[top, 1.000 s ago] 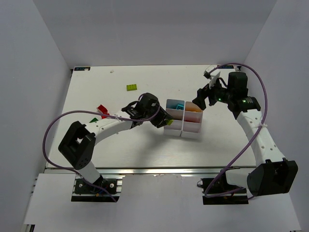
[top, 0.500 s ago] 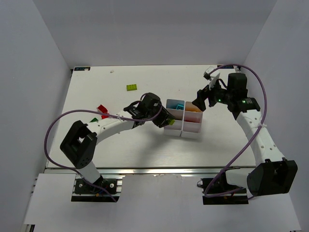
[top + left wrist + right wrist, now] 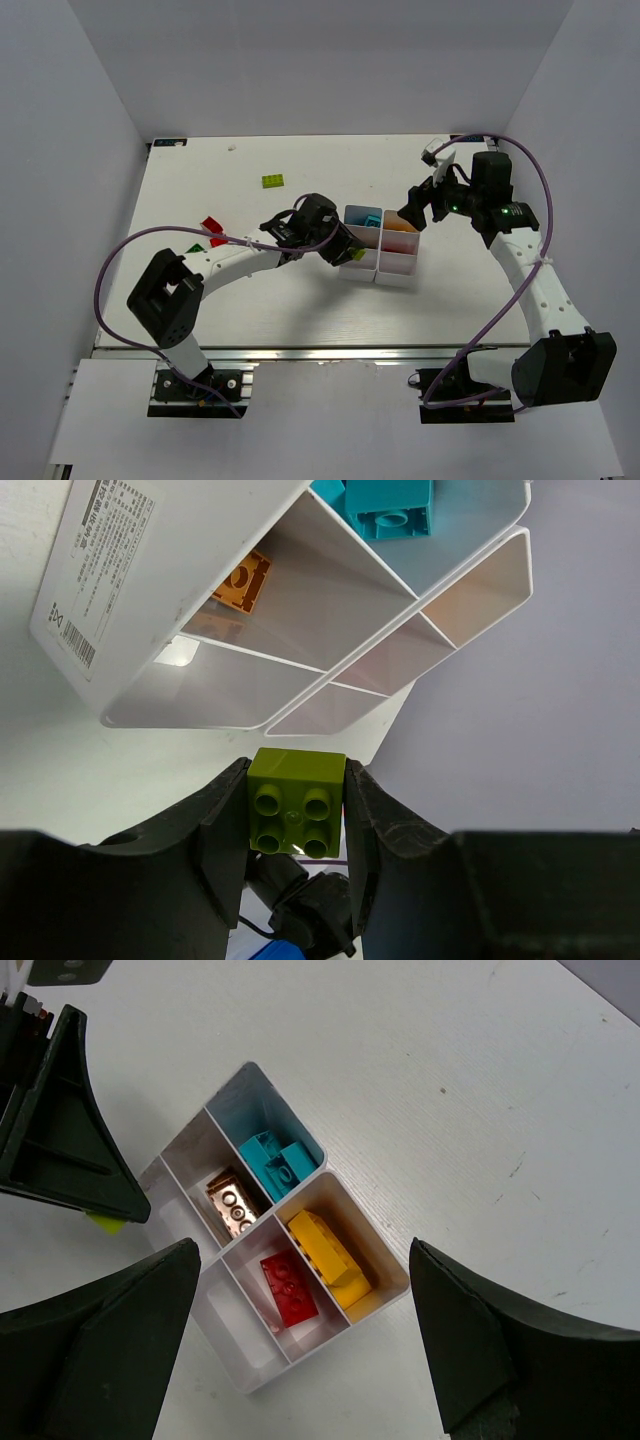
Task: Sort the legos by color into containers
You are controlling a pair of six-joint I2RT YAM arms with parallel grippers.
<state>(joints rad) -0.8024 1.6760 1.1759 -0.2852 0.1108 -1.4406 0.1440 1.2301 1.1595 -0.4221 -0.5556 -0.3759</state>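
While beside containers [image 3: 400, 276] (tilted), left tool [image 3: 347, 253].

A lime green brick [image 3: 297, 802] between black fingers [image 3: 205, 830]. White bin block [image 3: 185, 1150]: cyan bricks [image 3: 275, 1163], an orange brick [image 3: 235, 1203], a yellow brick [image 3: 325, 1248], a red brick [image 3: 289, 1285]. On the white table [image 3: 330, 310], far left, a loose lime piece [image 3: 272, 181]; nearer, a loose red piece [image 3: 211, 226].

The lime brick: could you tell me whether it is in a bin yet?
Out: the left claw grips the lime brick beside the bins, outside their walls.
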